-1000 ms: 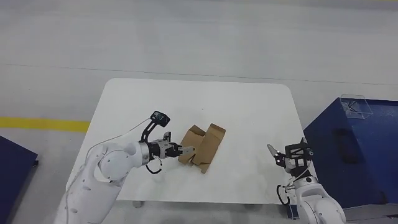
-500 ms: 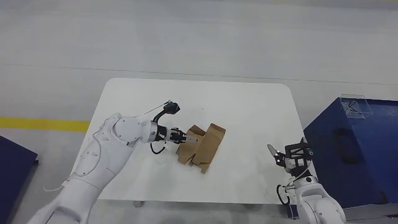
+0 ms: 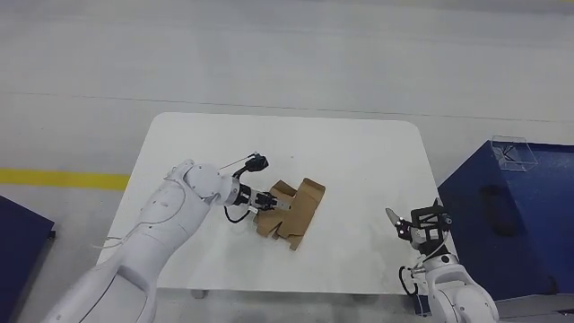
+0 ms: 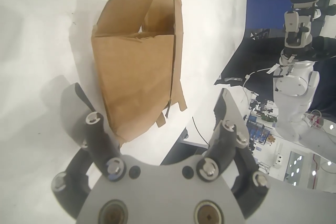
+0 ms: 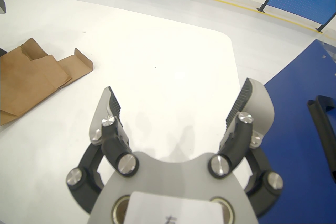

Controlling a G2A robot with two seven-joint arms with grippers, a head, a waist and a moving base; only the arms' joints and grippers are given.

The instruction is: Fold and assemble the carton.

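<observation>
In the top view the left arm enters from the lower left of the frame and slants toward the centre. There the left gripper (image 3: 269, 201) sits at the left edge of the carton (image 3: 294, 212). The left wrist view shows its fingers (image 4: 76, 101) spread wide, with the carton's near end between them; whether either finger touches the cardboard cannot be told. The carton is brown and partly opened, with loose flaps at its ends. It lies on the white table (image 3: 359, 148), just below the middle of the frame. At the lower right, by the table's right edge and well apart from the carton, the right gripper (image 3: 415, 222) hangs with its fingers spread and nothing between them. A blue cabinet (image 3: 511, 215) stands at the frame's right edge.
</observation>
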